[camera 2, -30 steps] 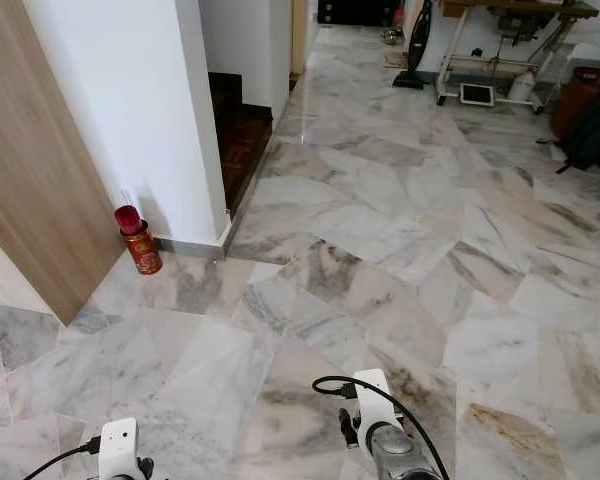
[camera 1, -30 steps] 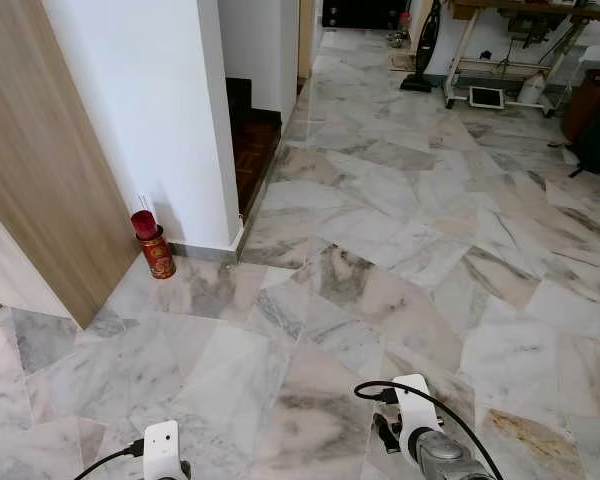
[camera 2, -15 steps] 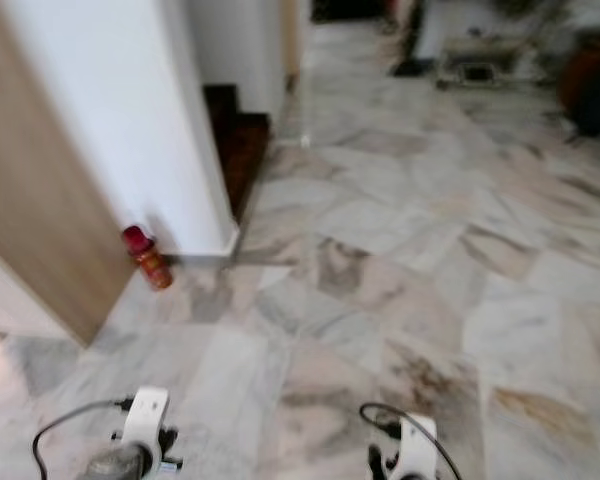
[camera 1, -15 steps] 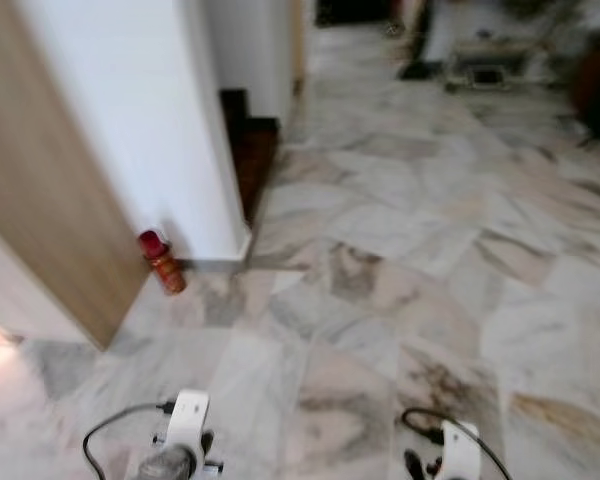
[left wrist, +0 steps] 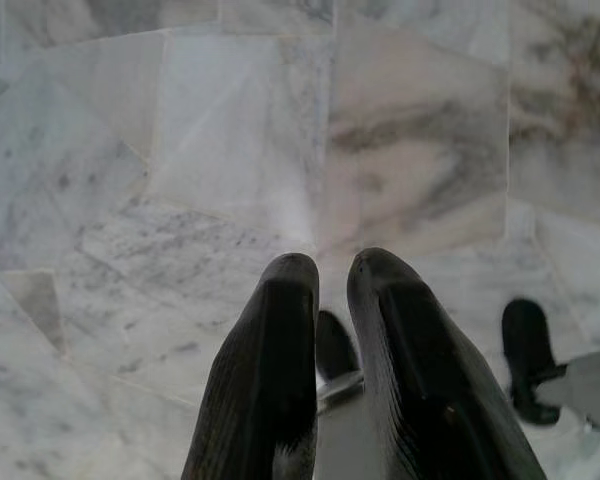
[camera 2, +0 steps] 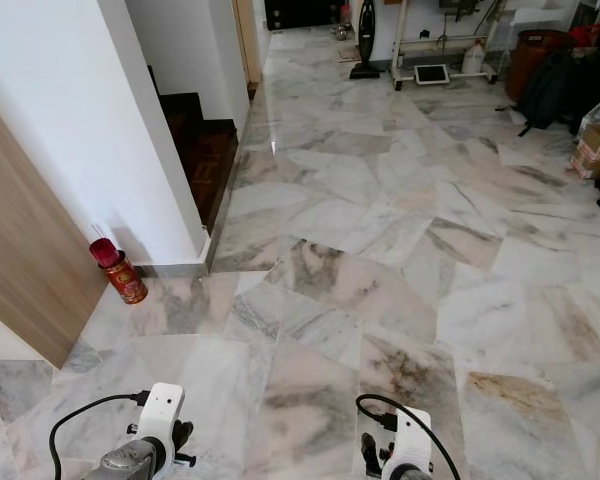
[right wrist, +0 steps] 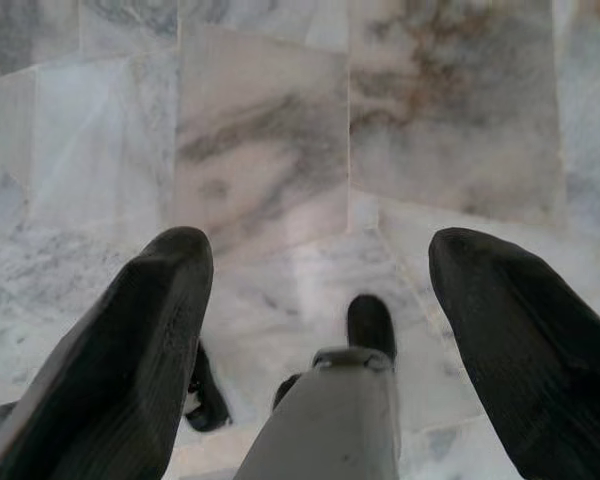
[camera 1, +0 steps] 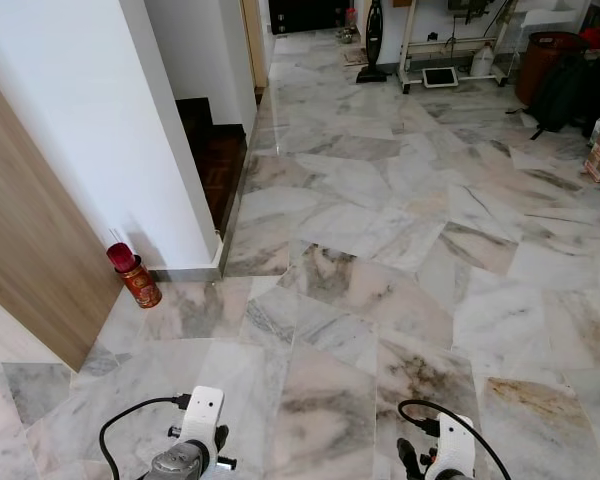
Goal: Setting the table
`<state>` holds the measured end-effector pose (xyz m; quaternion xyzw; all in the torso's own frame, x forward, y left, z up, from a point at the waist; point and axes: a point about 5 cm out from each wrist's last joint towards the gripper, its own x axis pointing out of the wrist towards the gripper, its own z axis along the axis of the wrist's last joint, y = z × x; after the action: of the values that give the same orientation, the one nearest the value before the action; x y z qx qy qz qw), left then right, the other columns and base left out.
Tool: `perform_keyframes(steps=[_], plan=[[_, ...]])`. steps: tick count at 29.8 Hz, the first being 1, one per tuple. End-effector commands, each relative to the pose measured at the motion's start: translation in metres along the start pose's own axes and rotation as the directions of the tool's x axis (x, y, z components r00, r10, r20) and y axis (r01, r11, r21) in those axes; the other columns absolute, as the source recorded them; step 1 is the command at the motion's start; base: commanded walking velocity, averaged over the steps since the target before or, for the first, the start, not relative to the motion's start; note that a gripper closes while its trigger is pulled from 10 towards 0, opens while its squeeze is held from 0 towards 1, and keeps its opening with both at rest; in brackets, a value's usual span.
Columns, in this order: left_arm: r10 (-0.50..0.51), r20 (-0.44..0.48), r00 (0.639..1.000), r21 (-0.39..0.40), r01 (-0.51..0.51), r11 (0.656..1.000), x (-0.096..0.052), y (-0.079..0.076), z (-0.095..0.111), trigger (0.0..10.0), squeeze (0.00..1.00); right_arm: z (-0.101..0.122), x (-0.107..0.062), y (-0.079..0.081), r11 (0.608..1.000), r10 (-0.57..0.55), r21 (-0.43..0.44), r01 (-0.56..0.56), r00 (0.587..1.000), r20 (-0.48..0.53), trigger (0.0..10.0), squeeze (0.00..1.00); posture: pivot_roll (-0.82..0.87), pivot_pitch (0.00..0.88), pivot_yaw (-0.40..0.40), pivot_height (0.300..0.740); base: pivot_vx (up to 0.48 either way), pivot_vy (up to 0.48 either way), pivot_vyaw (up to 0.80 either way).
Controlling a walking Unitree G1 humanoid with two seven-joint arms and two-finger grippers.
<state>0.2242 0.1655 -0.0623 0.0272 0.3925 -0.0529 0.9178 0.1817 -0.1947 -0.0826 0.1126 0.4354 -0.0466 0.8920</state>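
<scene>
Floor: marble tiles (camera 1: 380, 260).
Left gripper (left wrist: 330, 275): fingers together, empty, above floor.
Right gripper (right wrist: 320, 260): fingers spread, empty.
Red canister (camera 1: 135, 275): at wall foot.

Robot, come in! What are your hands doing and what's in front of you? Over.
Left gripper shut, empty, high over marble floor. Right gripper open, empty. No tableware seen. Red tin by the white wall.

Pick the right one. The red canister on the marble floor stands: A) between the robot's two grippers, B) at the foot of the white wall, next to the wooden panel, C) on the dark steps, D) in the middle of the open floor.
B: the red canister stands on the marble floor against the base of the white wall, close to the wooden panel.
</scene>
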Motion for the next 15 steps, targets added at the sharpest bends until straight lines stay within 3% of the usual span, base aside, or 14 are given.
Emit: perform_keyframes(steps=[1, 5, 6, 9, 15], plan=[[0.022, -0.007, 1.0, -0.038, -0.023, 0.999, -0.001, 0.001, -0.003, 10.0, 0.0, 0.01, 0.003, 0.005, 0.999, 0.027, -0.04, -0.026, 1.0, 0.014, 10.0, 0.0, -0.13, 0.0, 0.008, 0.74, 0.0, 0.0, 0.0], [0.026, -0.009, 1.0, -0.046, -0.027, 0.999, -0.001, 0.0, -0.005, 10.0, 0.0, 0.012, 0.003, 0.005, 0.998, 0.032, -0.051, -0.031, 0.999, 0.013, 10.0, 0.0, -0.13, 0.0, 0.003, 0.74, 0.0, 0.0, 0.0], [0.031, -0.017, 0.999, -0.066, -0.032, 0.997, -0.002, -0.002, -0.01, 10.0, 0.0, 0.019, 0.004, 0.007, 0.996, 0.046, -0.081, -0.044, 0.999, 0.021, 10.0, 0.0, -0.1, 0.0, -0.04, 0.74, 0.0, 0.0, 0.0], [0.039, -0.038, 0.999, -0.102, -0.043, 0.994, -0.004, -0.008, -0.021, 10.0, 0.0, 0.037, 0.007, 0.01, 0.989, 0.074, -0.134, -0.067, 0.996, 0.049, 10.0, 0.0, -0.09, 0.0, -0.047, 0.74, 0.0, 0.0, 0.0], [0.032, -0.049, 0.998, -0.087, -0.037, 0.995, -0.005, -0.01, -0.023, 10.0, 0.0, 0.042, 0.008, 0.016, 0.99, 0.08, -0.124, -0.07, 0.994, 0.071, 10.0, 0.0, -0.1, 0.0, -0.024, 0.74, 0.0, 0.0, 0.0]])
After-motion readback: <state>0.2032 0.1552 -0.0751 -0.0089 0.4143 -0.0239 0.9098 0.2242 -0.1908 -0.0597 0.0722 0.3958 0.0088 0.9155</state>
